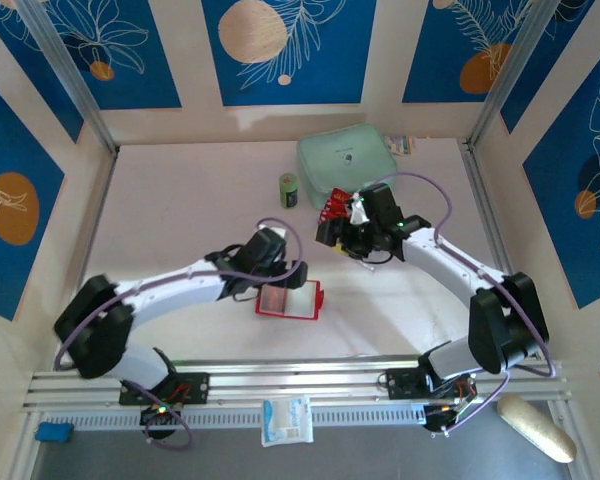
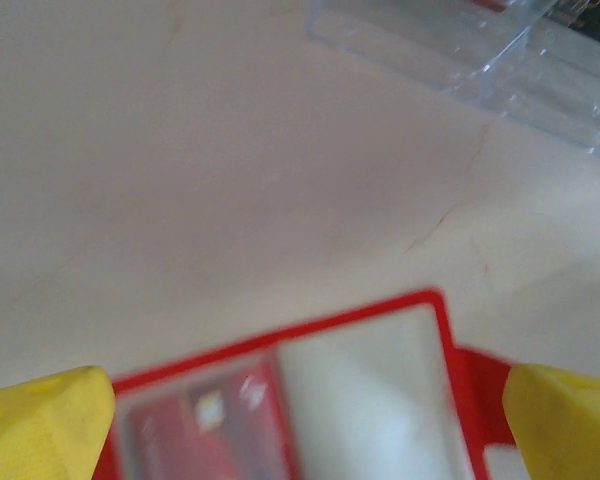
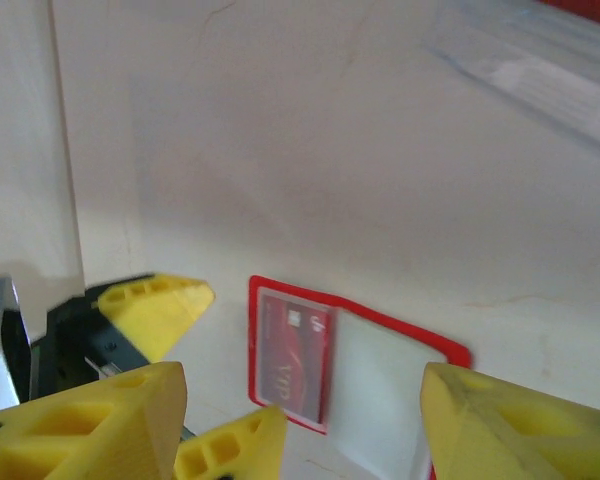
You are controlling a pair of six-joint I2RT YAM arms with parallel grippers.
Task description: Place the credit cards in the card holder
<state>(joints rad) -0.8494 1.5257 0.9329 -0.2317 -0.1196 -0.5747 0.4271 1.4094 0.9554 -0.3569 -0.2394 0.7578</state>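
Note:
The red card holder point(image 1: 290, 300) lies open on the table, pale pockets up. A red credit card point(image 3: 292, 352) sits in its left pocket, also blurred in the left wrist view point(image 2: 205, 420). My left gripper point(image 1: 283, 280) hovers just over the holder's far edge point(image 2: 330, 325), open, its yellow fingertips point(image 2: 40, 420) wide apart with nothing between them. More red cards point(image 1: 332, 210) stand in a clear tray. My right gripper point(image 1: 342, 232) hangs beside that tray, open, fingers point(image 3: 100, 420) apart and nothing held, looking toward the holder point(image 3: 380, 325).
A mint-green zip pouch point(image 1: 345, 155) lies at the back, a small green cylinder point(image 1: 289, 190) to its left. The clear tray point(image 2: 460, 45) is just beyond the holder. Walls close in the table on three sides.

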